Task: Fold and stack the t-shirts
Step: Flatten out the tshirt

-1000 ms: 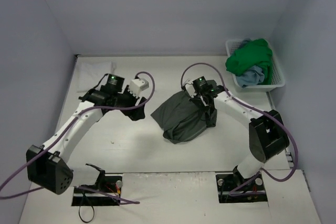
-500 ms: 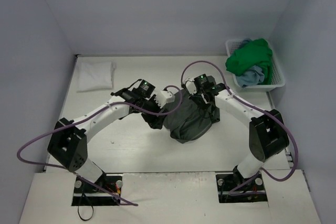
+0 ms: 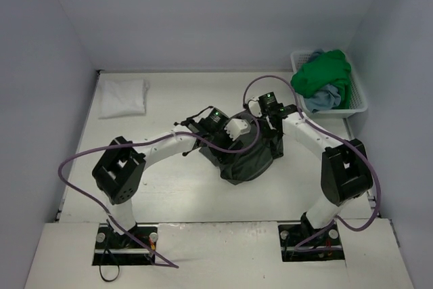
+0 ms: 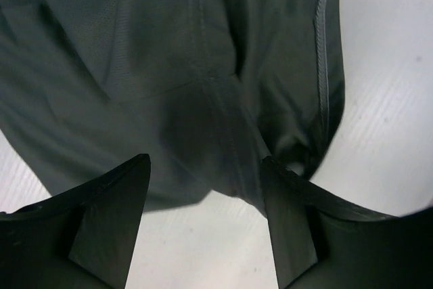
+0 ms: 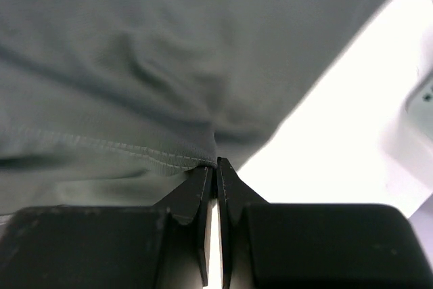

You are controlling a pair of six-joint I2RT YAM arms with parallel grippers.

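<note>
Our right hand point(image 5: 215, 164) is pinching the olive-grey t-shirt point(image 3: 249, 162) by its hem; our left hand point(image 4: 205, 167) is hovering open over it. We're needing a matching hem grip before spreading.

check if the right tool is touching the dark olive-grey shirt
Touching. The right wrist view shows the right tool shut, with its tips pinching the stitched hem of the dark olive-grey shirt.
</note>
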